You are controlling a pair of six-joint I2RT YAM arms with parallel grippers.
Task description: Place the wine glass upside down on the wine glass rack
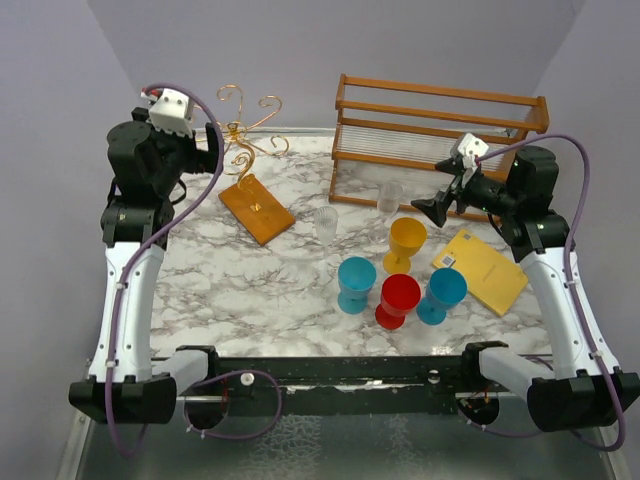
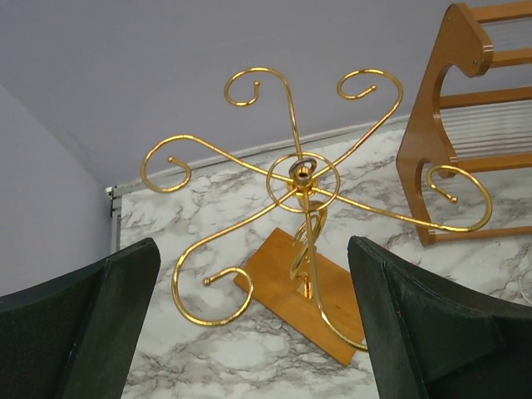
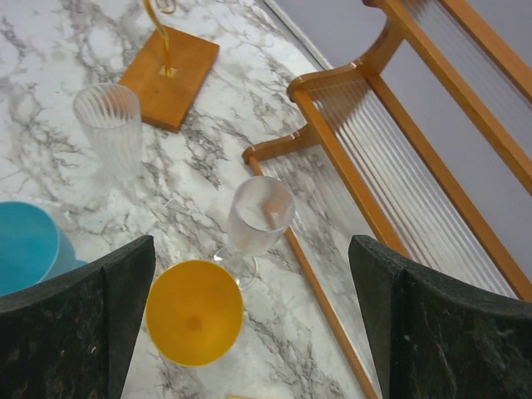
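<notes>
- The left gripper (image 2: 253, 248) and right gripper (image 3: 253, 241) are hanging open, empty.
- The glass (image 3: 259, 214) is standing beside the yellow cup (image 3: 194, 312) (close to the rack (image 2: 302, 173)).
- No finger is touching that cup.

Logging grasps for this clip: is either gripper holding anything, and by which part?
Nothing is held: the left gripper and the right gripper are both open and empty.

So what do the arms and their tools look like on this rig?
The left arm and right arm match: black joints, white link shells, a lavender cable along each, a white camera box at the wrist. Tool fingers are broad, dark, rough-textured.
</notes>
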